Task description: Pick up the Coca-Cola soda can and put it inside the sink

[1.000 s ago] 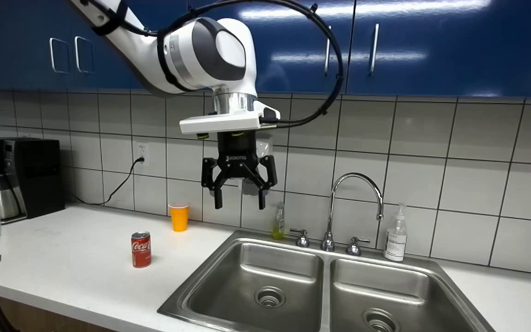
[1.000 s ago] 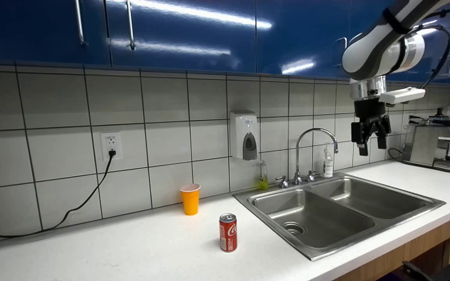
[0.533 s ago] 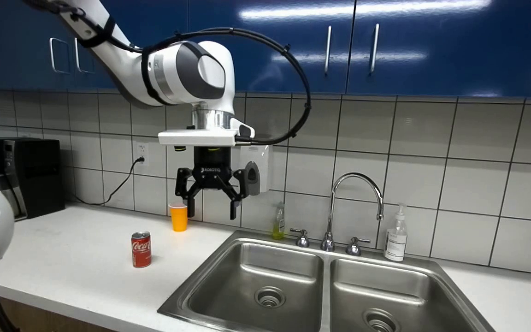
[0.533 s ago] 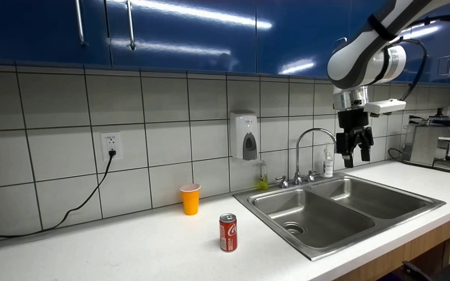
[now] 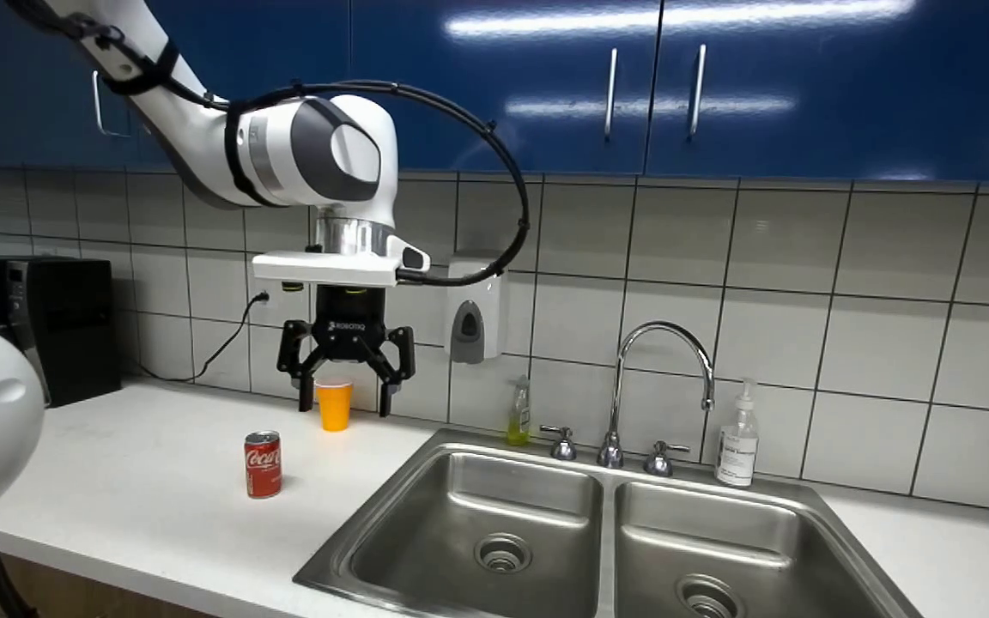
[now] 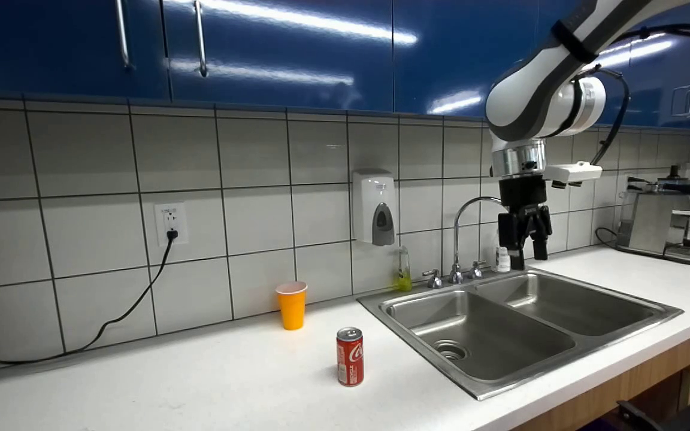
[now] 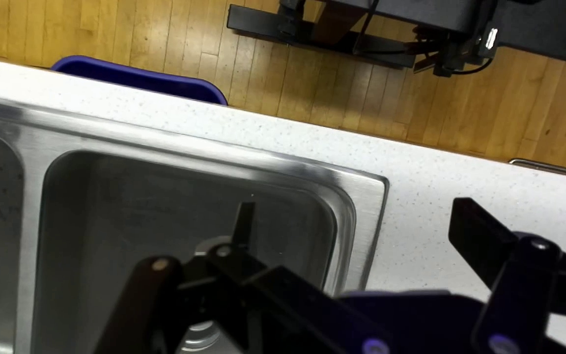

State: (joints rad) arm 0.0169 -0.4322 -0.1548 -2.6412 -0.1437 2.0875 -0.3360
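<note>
Coca-Cola soda can (image 5: pixel 263 464) stands upright on the white tabletop (image 5: pixel 160 468), beside the double sink (image 5: pixel 607 532) and outside its rim (image 7: pixel 369 206) in both exterior views. My gripper (image 5: pixel 346 401) hangs in the air, pointing down, its fingers (image 7: pixel 482 238) spread well apart; I am well away from the can, higher up and off toward the sink. In the wrist view I see one finger against a basin (image 7: pixel 91 236) of the sink and the opposite one against the tabletop, with the steel rim passing between them. Near the can, closer to the tiled wall (image 5: pixel 683 245), stands an orange cup (image 5: pixel 335 408), also upright. Behind the sink a curved faucet (image 5: pixel 617 386) rises between two handles (image 5: pixel 562 445); a small bottle of yellow-green liquid (image 5: pixel 518 421) stands to one side of it and a pump bottle (image 5: pixel 737 446) to the other. A white and grey dispenser (image 6: pixel 374 206) is mounted on the wall. Blue cabinets (image 5: pixel 838 69) hang above, with my arm (image 5: pixel 276 154) partly in front of them.
</note>
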